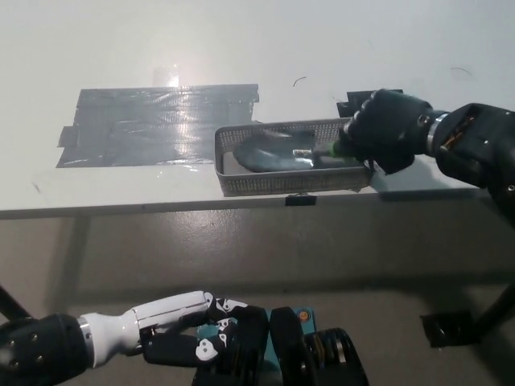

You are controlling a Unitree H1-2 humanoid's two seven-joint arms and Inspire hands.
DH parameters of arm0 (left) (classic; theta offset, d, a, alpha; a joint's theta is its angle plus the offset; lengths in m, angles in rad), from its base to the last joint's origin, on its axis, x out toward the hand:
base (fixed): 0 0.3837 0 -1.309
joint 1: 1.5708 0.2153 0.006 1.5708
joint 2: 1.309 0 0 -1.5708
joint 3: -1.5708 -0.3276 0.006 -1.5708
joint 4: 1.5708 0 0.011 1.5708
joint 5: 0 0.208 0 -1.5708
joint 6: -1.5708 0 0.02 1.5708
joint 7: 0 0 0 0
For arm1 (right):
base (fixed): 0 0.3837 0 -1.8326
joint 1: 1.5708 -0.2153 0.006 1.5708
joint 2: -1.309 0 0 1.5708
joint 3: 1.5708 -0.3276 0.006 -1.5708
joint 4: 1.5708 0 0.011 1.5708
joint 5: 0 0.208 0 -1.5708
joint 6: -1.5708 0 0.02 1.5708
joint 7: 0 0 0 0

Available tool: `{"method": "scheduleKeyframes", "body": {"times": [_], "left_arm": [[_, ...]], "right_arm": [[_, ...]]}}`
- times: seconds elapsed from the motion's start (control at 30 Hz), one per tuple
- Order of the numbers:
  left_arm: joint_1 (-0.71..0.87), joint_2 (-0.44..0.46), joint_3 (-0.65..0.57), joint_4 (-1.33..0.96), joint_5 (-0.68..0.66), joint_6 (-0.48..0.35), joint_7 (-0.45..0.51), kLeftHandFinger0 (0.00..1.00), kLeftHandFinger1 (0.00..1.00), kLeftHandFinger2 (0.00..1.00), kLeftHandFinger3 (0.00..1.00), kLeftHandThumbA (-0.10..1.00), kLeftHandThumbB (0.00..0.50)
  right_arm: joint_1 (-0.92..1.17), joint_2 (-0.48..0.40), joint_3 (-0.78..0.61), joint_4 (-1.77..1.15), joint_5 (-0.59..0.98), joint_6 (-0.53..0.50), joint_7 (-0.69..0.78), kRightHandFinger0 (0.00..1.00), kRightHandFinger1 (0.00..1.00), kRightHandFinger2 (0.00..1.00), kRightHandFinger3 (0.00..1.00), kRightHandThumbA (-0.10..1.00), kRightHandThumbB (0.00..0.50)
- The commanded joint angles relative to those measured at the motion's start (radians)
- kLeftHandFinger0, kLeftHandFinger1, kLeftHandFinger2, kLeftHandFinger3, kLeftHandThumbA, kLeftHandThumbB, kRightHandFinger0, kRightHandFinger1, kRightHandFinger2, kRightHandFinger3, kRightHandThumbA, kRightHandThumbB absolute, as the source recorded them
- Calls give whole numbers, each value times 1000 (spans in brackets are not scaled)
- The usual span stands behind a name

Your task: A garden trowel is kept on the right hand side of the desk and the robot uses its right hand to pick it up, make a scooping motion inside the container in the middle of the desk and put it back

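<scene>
Grey mesh basket (290, 183) hugging white tabletop (322, 48) near edge; black right hand (386, 129) grasping metal trowel (269, 150) inside; white left hand (181, 322) idling below, released.

No text, number or brand can be read anywhere. The grey tape patch (161, 125), the mesh container (290, 182) and the trowel (269, 151) show plain surfaces, and the dark mark (300, 80) on the desk (386, 40) is too small to tell

The white desk (386, 48) carries a grey tape patch (157, 125), a mesh container (290, 182) and black tape marks (348, 104).
</scene>
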Motion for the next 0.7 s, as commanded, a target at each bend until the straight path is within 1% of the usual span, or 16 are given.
{"method": "scheduleKeyframes", "body": {"times": [0.0,0.03,0.07,0.1,0.2,0.27,0.3,0.37,0.4,0.43,0.5,0.53,0.57,0.6,0.63,0.67], "left_arm": [[-5,26,-3,-1,-19,12,16,1000,1000,1000,1000,1000,500],[-3,26,-4,1,-19,12,16,1000,1000,1000,1000,1000,500],[0,27,-2,-2,-18,12,17,1000,1000,1000,1000,1000,500],[4,24,2,1,-16,12,17,1000,1000,1000,1000,1000,500],[15,26,8,-3,-15,12,20,1000,1000,1000,1000,1000,500],[23,26,12,-8,-17,12,24,1000,1000,1000,1000,1000,500],[25,26,13,-9,-18,12,24,1000,1000,1000,1000,1000,500],[32,27,14,-12,-13,12,30,1000,1000,1000,1000,1000,500],[36,26,18,-13,-13,12,31,1000,1000,1000,1000,1000,500],[38,28,21,-15,-14,12,32,1000,1000,1000,1000,1000,500],[47,29,29,-17,-20,12,36,1000,1000,1000,1000,1000,500],[51,34,32,-21,-21,12,40,1000,1000,1000,1000,1000,500],[53,36,34,-21,-20,12,37,1000,1000,1000,1000,1000,500],[53,38,34,-21,-18,12,34,1000,1000,1000,1000,1000,500],[54,38,36,-20,-18,12,29,1000,1000,1000,1000,1000,500],[57,39,37,-21,-19,12,29,1000,1000,1000,1000,1000,500]], "right_arm": [[-47,17,-172,10,195,123,5,0,272,641,107,-100,0],[-53,18,-200,14,221,117,3,0,327,727,121,-100,2],[-61,20,-237,11,249,127,6,0,371,756,208,-100,15],[-68,26,-270,8,275,149,14,0,376,739,323,-100,45],[-102,18,-337,-10,345,175,65,31,507,806,651,-100,21],[-124,9,-363,-20,378,174,90,0,431,699,460,-100,24],[-137,1,-374,-33,388,190,114,16,453,707,421,-100,131],[-167,-19,-389,-57,392,215,144,0,361,592,329,-100,166],[-185,-24,-408,-51,424,199,147,0,309,535,278,-100,205],[-203,-34,-415,-59,417,225,161,0,307,527,277,-100,224],[-223,-39,-420,-47,426,227,174,0,311,495,275,-100,226],[-234,-66,-440,3,447,204,162,4,354,553,369,-100,249],[-230,-75,-449,9,450,212,158,0,354,553,369,-100,244],[-210,-93,-457,14,448,182,128,118,520,738,355,-100,242],[-198,-103,-452,14,425,209,123,137,573,817,324,-100,255],[-178,-124,-438,19,413,192,128,41,469,714,307,-100,222]]}}
